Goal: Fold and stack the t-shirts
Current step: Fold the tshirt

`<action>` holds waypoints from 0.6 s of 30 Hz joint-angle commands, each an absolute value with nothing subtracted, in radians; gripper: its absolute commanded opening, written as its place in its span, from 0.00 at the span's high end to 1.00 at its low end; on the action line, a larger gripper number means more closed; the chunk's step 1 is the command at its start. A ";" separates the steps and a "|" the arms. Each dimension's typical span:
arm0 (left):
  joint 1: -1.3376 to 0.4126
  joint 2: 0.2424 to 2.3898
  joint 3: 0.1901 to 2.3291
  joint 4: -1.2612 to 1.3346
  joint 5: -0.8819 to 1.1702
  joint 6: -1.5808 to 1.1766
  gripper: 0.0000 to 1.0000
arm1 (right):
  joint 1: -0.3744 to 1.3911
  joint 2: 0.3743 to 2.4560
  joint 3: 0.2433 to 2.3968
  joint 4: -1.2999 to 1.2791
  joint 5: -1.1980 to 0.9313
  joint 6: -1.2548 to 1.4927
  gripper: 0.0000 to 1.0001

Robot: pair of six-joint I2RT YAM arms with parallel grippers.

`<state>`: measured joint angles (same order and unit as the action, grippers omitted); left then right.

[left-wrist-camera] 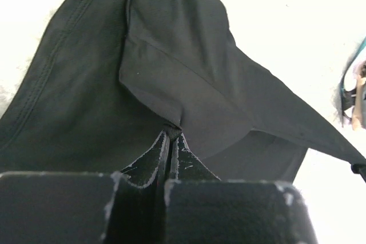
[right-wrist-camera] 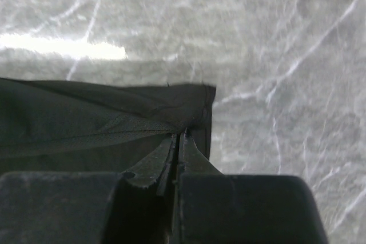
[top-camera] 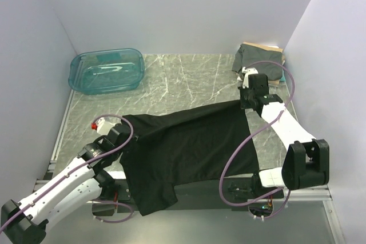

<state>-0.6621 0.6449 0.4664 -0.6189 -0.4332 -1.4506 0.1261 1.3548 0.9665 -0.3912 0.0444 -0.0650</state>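
Top external: my left gripper (top-camera: 121, 123) at eight o'clock and right gripper (top-camera: 245, 106) at two pinch the black shirt (top-camera: 189, 141) taut for folding.

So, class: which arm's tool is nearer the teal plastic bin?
Left. The left tool, gripping the black t-shirt, is on the near side of the teal plastic bin; the right tool is far across the table, to its right.

A robotics lab booth: plain pale walls (top-camera: 171, 10) enclose a marble-patterned table (top-camera: 189, 78) carrying two robot arms (top-camera: 57, 190).
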 commanded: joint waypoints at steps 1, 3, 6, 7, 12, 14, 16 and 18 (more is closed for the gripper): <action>-0.667 0.638 0.514 -0.680 -0.442 -1.491 0.99 | 0.121 1.298 0.921 -0.380 0.094 -0.034 0.97; -0.667 0.634 0.515 -0.690 -0.431 -1.489 0.99 | 0.121 1.292 0.907 -0.385 0.092 -0.017 0.95; -0.667 0.621 0.505 -0.695 -0.408 -1.489 0.99 | 0.121 1.273 0.876 -0.393 0.071 0.024 0.90; -0.667 0.612 0.500 -0.695 -0.400 -1.486 0.99 | 0.123 1.264 0.853 -0.396 0.049 0.029 0.85; -0.670 0.583 0.443 -0.690 -0.316 -1.479 0.99 | 0.124 1.214 0.828 -0.436 0.028 0.115 0.67; -0.672 0.572 0.425 -0.695 -0.305 -1.485 0.99 | 0.124 1.183 0.818 -0.439 -0.059 0.136 0.63; -0.672 0.563 0.416 -0.709 -0.307 -1.493 0.99 | 0.124 1.140 0.822 -0.439 -0.093 0.153 0.41; -0.672 0.554 0.426 -0.733 -0.321 -1.497 0.99 | 0.124 1.115 0.841 -0.478 -0.077 0.178 0.27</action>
